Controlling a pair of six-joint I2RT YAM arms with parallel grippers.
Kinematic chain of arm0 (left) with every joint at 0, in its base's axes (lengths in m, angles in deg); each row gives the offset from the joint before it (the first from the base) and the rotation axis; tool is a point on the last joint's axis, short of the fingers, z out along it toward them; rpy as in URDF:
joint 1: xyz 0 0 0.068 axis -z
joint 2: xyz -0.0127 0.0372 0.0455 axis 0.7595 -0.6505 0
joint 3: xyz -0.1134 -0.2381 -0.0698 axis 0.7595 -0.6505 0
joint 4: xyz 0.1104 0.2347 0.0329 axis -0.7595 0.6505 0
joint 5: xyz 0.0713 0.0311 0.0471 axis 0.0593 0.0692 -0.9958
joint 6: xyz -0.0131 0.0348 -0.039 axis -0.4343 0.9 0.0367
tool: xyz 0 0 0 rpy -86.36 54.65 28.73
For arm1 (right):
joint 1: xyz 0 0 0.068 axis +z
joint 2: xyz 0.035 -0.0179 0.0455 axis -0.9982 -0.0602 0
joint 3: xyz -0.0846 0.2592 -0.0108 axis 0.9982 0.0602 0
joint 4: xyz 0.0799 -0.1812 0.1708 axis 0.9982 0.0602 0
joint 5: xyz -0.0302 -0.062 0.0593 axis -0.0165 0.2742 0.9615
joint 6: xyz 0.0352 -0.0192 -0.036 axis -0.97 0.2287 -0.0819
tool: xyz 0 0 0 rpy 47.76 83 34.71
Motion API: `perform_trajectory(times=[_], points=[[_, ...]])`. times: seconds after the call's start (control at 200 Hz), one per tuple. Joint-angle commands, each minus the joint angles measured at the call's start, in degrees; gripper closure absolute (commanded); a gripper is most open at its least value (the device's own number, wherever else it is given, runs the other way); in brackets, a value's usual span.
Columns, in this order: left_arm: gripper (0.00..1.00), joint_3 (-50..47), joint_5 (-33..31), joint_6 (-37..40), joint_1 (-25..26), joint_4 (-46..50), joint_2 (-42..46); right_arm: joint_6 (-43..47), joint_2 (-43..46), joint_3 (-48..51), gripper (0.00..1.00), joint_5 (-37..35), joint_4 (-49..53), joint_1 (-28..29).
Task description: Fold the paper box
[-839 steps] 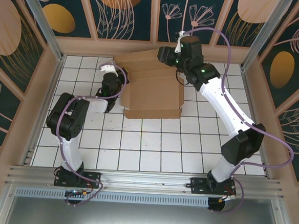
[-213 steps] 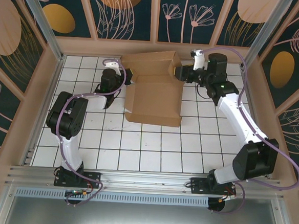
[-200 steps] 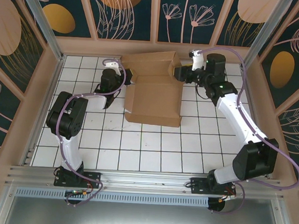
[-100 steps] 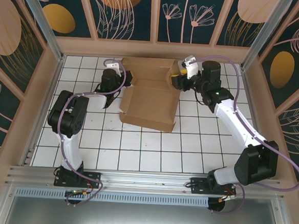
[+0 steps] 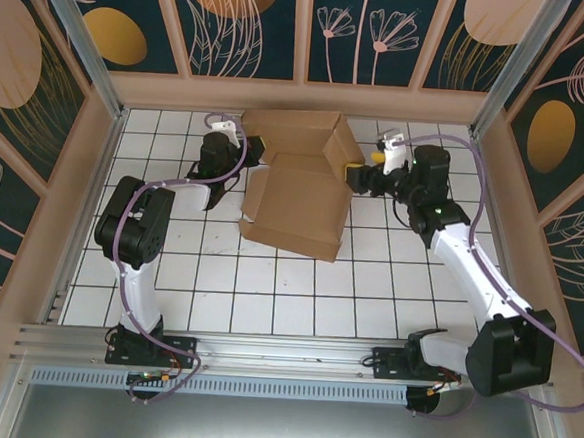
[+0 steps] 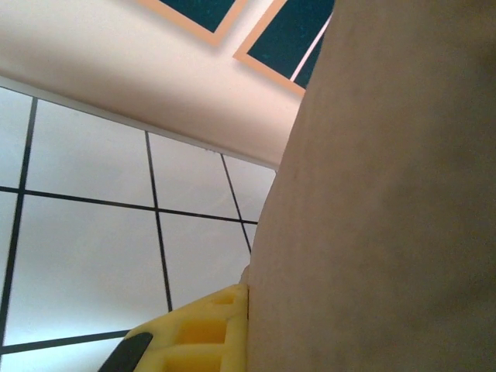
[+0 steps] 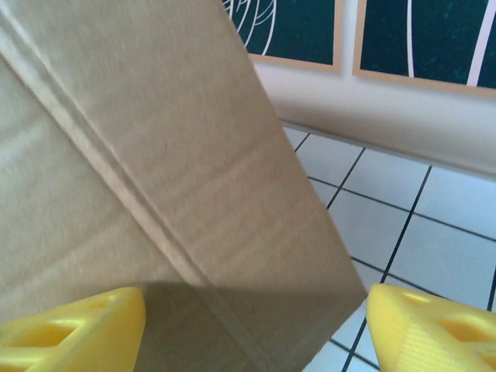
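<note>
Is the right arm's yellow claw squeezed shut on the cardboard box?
No, the right gripper holds its yellow fingers wide apart, one clear of the cardboard box.

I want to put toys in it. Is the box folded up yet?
Only partly. The box has its near part lying flat and its far flap tilted up, not closed.

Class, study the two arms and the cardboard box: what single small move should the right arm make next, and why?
Probably draw the right gripper back, clear of the flap. Its jaws stand open astride the flap's edge, not closed on it, so nothing there is held, while the left gripper is shut on the opposite edge of the paper box and steadies it.
</note>
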Motion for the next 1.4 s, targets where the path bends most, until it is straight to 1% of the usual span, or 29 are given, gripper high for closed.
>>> perform_trajectory(times=[0.0,0.075,0.205,0.285,0.385,0.505,0.616,0.741,0.806,0.881,0.951,1.006,1.091,1.231,1.276,1.336,1.396], points=[[1.0,1.7,1.2,-6.4,0.3,-5.4,0.5,-4.4,2.5,3.7,0.24,0.4,-3.5,1.4],[1.0,2.0,-0.1,-7.6,0.3,-4.5,0.5,-6.0,3.1,5.5,0.24,0.8,-4.5,2.8],[1.0,3.0,-2.3,-8.1,0.2,-1.3,0.7,-9.9,5.1,10.1,0.23,2.2,-11.0,4.8],[1.0,3.1,-3.5,-8.5,0.2,-0.1,1.0,-14.0,6.1,12.9,0.23,1.0,-14.7,5.2],[1.0,3.0,-5.3,-8.5,0.1,1.1,1.6,-18.7,8.4,15.4,0.24,-2.8,-15.9,5.3],[1.0,2.4,-6.3,-8.5,0.0,0.9,2.4,-23.3,12.4,16.8,0.24,-9.2,-13.5,5.3],[1.0,2.4,-5.6,-9.0,-0.1,-0.4,2.6,-24.6,13.0,15.4,0.29,-14.4,-9.7,5.3],[1.0,2.8,-4.1,-10.1,-0.1,-1.8,2.4,-25.8,9.0,11.2,0.34,-15.2,-5.1,5.1],[1.0,2.9,-3.6,-10.5,-0.1,-2.1,2.4,-27.5,7.2,9.5,0.41,-15.6,-3.5,4.6],[1.0,3.0,-3.4,-10.6,-0.1,-2.0,2.5,-29.2,7.0,10.0,0.51,-12.0,-5.2,2.8],[1.0,3.1,-3.2,-10.9,-0.1,-2.0,2.4,-32.2,7.8,11.9,0.65,-5.3,-9.4,0.7],[1.0,3.2,-2.8,-11.3,-0.2,-2.4,2.3,-34.7,8.3,13.6,0.75,-0.9,-12.9,-0.8],[1.0,3.6,-2.0,-12.1,-0.2,-3.2,1.5,-37.3,8.7,15.1,0.84,4.1,-16.9,-1.5],[1.0,4.6,0.1,-13.4,-0.2,-4.9,-0.1,-39.5,9.1,16.7,0.95,9.5,-21.5,-2.1],[1.0,4.7,0.8,-14.0,-0.3,-5.8,-0.5,-40.9,9.2,17.7,0.98,12.2,-24.0,-2.9],[1.0,4.6,2.0,-15.0,-0.6,-7.8,-0.9,-44.1,9.0,19.4,0.99,16.4,-29.2,-4.1],[1.0,4.0,4.2,-16.5,-0.9,-12.3,-1.7,-47.1,8.6,20.7,0.99,19.6,-34.0,-4.8]])
